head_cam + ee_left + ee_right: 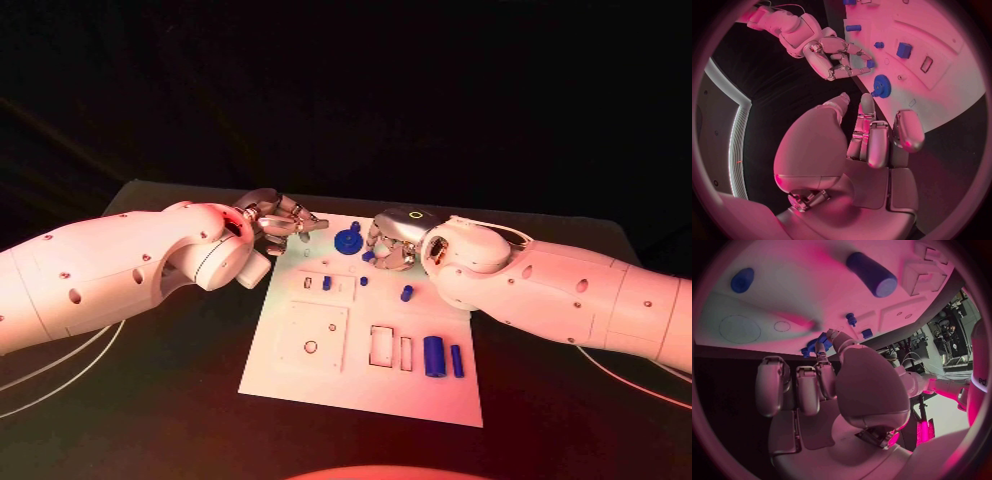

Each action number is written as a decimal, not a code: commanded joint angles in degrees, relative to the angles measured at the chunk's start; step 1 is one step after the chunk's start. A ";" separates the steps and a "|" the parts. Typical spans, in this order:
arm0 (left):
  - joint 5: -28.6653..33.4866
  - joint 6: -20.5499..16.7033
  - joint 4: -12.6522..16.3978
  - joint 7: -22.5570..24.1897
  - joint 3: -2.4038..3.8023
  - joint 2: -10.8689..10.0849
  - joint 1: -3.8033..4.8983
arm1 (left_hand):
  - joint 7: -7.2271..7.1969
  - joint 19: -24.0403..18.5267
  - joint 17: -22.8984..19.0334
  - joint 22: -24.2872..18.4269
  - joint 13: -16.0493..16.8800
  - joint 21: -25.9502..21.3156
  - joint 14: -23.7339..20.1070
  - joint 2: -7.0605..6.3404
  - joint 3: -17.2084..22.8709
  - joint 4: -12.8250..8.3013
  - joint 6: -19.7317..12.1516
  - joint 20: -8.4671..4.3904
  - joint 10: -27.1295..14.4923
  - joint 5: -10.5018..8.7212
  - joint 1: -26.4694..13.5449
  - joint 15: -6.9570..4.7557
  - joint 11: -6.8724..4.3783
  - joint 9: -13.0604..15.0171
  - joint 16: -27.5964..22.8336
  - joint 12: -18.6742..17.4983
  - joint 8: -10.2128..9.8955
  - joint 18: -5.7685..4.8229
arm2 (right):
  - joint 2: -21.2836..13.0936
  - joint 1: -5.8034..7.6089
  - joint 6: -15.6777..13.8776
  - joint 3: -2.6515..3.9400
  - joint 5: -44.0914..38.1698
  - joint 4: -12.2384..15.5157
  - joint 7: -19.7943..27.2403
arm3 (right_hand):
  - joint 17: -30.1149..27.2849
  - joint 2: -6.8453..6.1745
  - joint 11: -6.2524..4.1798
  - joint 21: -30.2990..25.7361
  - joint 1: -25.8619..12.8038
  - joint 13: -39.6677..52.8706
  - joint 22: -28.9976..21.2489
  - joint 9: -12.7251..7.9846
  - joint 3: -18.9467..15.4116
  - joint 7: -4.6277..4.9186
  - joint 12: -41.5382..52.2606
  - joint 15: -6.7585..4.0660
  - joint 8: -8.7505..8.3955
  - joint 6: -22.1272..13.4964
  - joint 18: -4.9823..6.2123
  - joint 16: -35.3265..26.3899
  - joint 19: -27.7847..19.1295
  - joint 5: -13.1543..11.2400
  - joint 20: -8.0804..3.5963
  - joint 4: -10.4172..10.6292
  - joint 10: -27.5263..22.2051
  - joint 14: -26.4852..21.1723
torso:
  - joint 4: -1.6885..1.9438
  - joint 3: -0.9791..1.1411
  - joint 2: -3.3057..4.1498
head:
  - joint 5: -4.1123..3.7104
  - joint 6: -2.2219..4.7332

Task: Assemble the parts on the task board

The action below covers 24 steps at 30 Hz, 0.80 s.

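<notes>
the task board lay mid-counter. a blue gear stood at its far edge, between both hands. the left hand hovered beside it, fingers apart, holding nothing. the right hand pinched a small blue part at its fingertips.

Blue parts on a white task board.
</notes>
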 commanded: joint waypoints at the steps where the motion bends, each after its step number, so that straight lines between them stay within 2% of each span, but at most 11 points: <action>1: 0.36 0.96 0.02 0.19 0.03 0.22 0.01 | 0.14 0.43 4.49 0.06 -0.08 0.26 2.51 -0.10 -0.38 0.14 0.16 -0.09 0.11 -0.11 0.16 -0.28 -0.01 -0.11 0.32 0.36 -0.38 -0.95 | -0.06 0.04 -1.55 0.09 -0.22 0.35 -0.55 | 10.03 -0.14 -0.10 0.20 -0.52 3.77 10.10 0.10 0.01 0.07 0.18 -0.49 0.33 0.43 -1.05 0.35 0.23 0.13 -0.08 0.45 0.28 4.74 | 0.02 -0.03 -0.02 | 0.03 0.15; 8: 2.17 1.80 -0.25 0.00 0.03 0.60 0.00 | 0.26 0.43 4.49 0.14 -0.23 0.28 2.51 0.14 -1.44 0.41 0.00 0.01 0.10 -0.13 -0.79 -0.16 0.12 -0.78 0.35 0.48 -0.78 -0.96 | -0.04 0.11 -2.55 0.33 0.15 1.00 -0.51 | 10.04 -0.17 -0.11 0.33 -0.57 3.83 10.15 0.11 0.00 0.05 0.23 -0.50 0.34 0.45 -1.07 0.36 0.29 0.13 -0.09 0.47 0.33 4.74 | 0.06 -0.07 -0.02 | 0.12 0.48; 13: 5.11 2.70 -0.70 -0.62 0.02 0.88 0.00 | 0.32 0.43 4.70 0.24 -0.33 0.30 2.56 0.73 -3.37 0.48 0.02 0.13 0.13 -0.13 -2.70 -0.06 0.23 -1.59 0.58 0.79 -1.16 -0.96 | 0.07 0.14 -3.73 0.54 0.55 1.47 -0.44 | 10.08 -0.16 -0.13 0.42 -0.62 3.92 10.19 0.13 0.01 0.03 0.31 -0.51 0.36 0.48 -1.09 0.39 0.33 0.15 -0.09 0.51 0.39 4.75 | 0.05 -0.05 -0.06 | 0.50 0.80; 21: 10.61 5.49 -2.62 -2.57 -0.01 2.06 0.01 | 0.40 1.20 6.08 1.50 -0.35 1.20 3.09 1.52 -5.22 0.47 -0.21 0.18 0.46 -0.12 -3.45 -0.02 0.29 -2.57 1.89 1.36 -1.80 -1.23 | 0.54 0.19 -5.46 0.97 1.34 1.93 -0.32 | 10.09 -0.16 -0.13 0.44 -0.63 3.94 10.20 0.13 0.02 0.03 0.33 -0.51 0.37 0.49 -1.10 0.39 0.35 0.16 -0.09 0.52 0.41 4.76 | 0.09 -0.05 0.01 | 0.59 1.13; 24: 11.32 6.44 -3.55 -3.12 -0.07 2.78 0.01 | 0.40 2.34 7.59 3.25 -0.17 2.53 3.67 2.03 -6.19 0.43 -0.33 0.17 1.20 -0.11 -3.58 -0.05 0.25 -3.15 3.29 2.10 -2.20 -1.63 | 0.81 0.20 -5.86 1.13 1.58 1.99 -0.25 | 10.10 -0.17 -0.14 0.47 -0.64 3.92 10.21 0.14 0.02 0.02 0.30 -0.51 0.37 0.50 -1.10 0.40 0.36 0.17 -0.10 0.52 0.39 4.76 | 0.06 -0.06 0.05 | 0.60 1.30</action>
